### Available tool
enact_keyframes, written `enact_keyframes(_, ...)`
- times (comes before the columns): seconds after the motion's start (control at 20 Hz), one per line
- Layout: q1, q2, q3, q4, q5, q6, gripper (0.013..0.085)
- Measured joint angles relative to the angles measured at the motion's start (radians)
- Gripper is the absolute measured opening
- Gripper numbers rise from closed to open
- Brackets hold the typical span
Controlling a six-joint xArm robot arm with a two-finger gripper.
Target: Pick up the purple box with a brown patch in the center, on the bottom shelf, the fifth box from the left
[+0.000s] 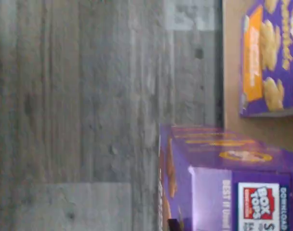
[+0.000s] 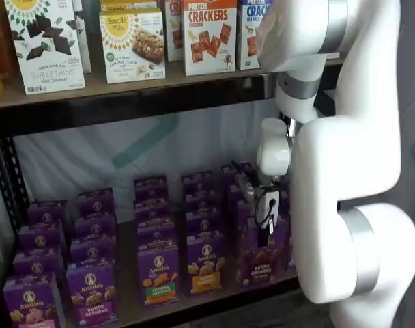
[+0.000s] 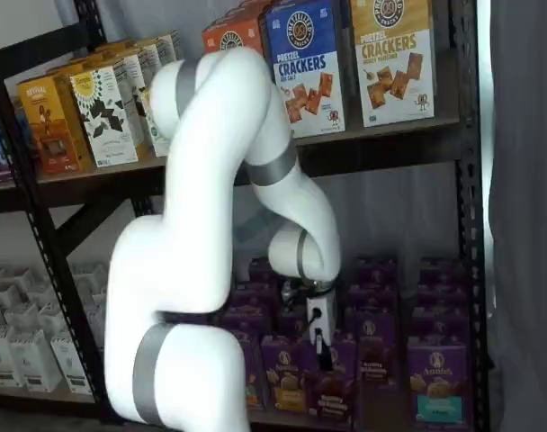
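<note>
The purple box [image 2: 262, 263] with the brown patch stands in the front row of the bottom shelf [image 2: 136, 311], toward its right end in both shelf views [image 3: 335, 396]. My gripper [image 2: 265, 236] hangs straight down over it. Its black fingers [image 3: 321, 353] reach onto the top of the purple box, shut on it with no gap showing. The wrist view is turned on its side. It shows the tan shelf board [image 1: 231, 72] and, close up, a purple carton top [image 1: 223, 178] with a Box Tops label. I cannot tell which carton that is.
An orange-band carton [image 2: 206, 263] and a teal-band carton [image 2: 158, 273] stand just left of the purple box, with more purple cartons in rows behind. Cracker boxes [image 2: 209, 34] fill the upper shelf. My white arm [image 2: 344, 171] stands at the right. The grey floor [image 1: 79, 115] lies below.
</note>
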Motion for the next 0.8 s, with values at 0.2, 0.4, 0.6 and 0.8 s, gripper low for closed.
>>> enact_keyframes(0.2, 0.030, -0.097, 0.106, 0.047, 0.008, -0.015, 0.0290)
enact_keyframes(0.4, 0.056, -0.204, 0.217, 0.078, -0.004, -0.017, 0.0290)
enact_keyframes(0.6, 0.082, -0.320, 0.336, 0.088, -0.032, -0.001, 0.0290)
enact_keyframes(0.8, 0.113, -0.451, 0.449, 0.103, -0.034, 0.017, 0.0290)
